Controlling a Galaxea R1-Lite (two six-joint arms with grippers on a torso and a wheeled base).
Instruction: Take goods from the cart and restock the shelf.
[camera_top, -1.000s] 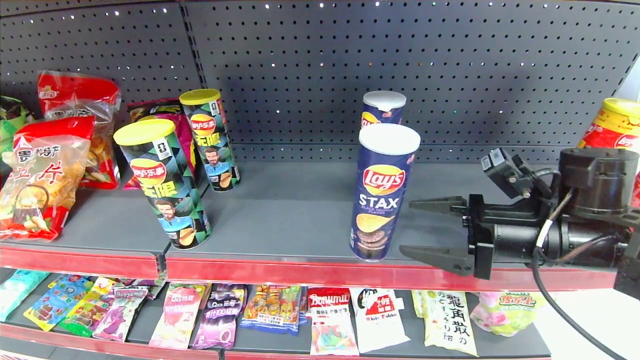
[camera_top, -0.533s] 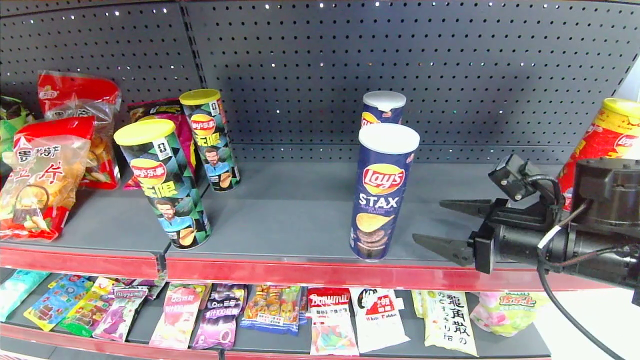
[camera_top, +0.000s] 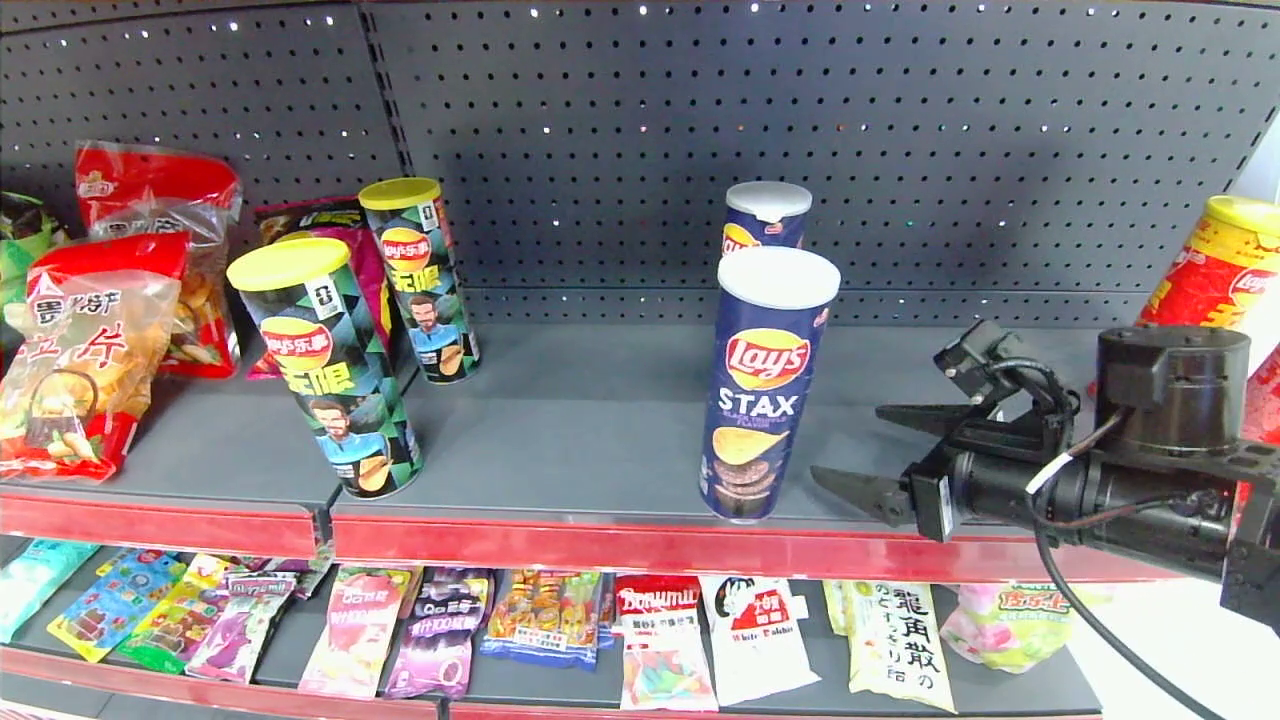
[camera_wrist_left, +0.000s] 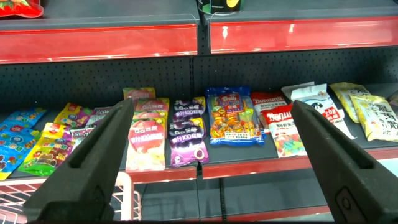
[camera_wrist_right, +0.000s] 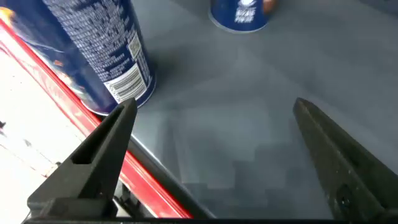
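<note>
Blue can (camera_top: 765, 390) stands upright at the shelf (camera_top: 600, 430) front edge, with a second can (camera_top: 765, 215) at its 12 o'clock. Right gripper (camera_top: 848, 442) sits at its 3 o'clock, jaws apart, empty, not touching it. Likely a light, stiff cardboard tube, slick and crushable, so grip mid-body with a moderate squeeze; left gripper (camera_wrist_left: 211, 106) jaws are also apart and empty.

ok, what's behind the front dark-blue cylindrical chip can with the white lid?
A second dark-blue white-lidded chip can, standing nearer the grey pegboard back panel. The front can covers its lower body in the head view.
</note>
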